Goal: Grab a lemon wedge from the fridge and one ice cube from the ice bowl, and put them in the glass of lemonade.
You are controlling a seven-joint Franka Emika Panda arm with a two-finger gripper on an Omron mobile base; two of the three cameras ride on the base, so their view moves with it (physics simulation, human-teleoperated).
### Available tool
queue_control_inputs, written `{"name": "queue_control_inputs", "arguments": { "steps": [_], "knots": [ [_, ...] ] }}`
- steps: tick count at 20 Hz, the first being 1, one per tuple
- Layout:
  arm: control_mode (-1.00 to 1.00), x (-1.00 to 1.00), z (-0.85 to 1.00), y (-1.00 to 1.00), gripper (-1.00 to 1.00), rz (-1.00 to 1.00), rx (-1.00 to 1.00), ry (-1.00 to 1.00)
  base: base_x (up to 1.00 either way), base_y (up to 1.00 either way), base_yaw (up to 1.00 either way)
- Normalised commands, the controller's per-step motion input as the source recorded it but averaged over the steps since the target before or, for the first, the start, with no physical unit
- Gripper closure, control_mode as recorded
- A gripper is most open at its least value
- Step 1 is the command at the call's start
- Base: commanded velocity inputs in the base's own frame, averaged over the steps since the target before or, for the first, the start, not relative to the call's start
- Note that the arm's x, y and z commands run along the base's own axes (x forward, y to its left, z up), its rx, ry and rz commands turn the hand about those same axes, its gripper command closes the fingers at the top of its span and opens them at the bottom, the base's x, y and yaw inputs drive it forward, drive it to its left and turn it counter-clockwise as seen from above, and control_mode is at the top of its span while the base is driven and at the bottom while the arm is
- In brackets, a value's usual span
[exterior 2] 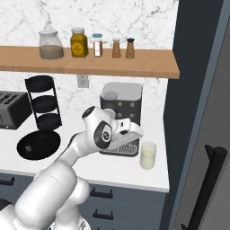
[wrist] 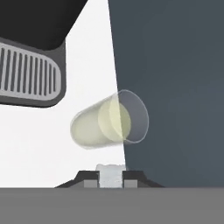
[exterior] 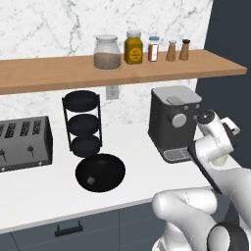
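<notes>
End effector pinches a tiny pale grey ice cube between its two dark fingertips, poised just beside the small pale creamy yellow glass of lemonade. The white arm reaches forward and right over the white counter, its wrist bent down beside the dark grey coffee machine. The glass of lemonade stands at the counter's right end, near the tall dark grey fridge. The wide shallow black ice bowl lies well to the left, in front of a three-tier black rack.
</notes>
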Motion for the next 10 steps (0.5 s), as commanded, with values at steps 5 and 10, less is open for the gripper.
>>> {"name": "queue_control_inputs", "arguments": {
  "steps": [5, 10],
  "knots": [
    [-1.0, 0.55, 0.0, -0.68, 1.0, 0.0, 0.0, 0.16, 0.0, 0.0, 0.0],
    [-1.0, 0.6, 0.0, -0.27, 1.0, 0.0, 0.0, 0.06, 0.0, 0.0, 0.0]
  ]
}}
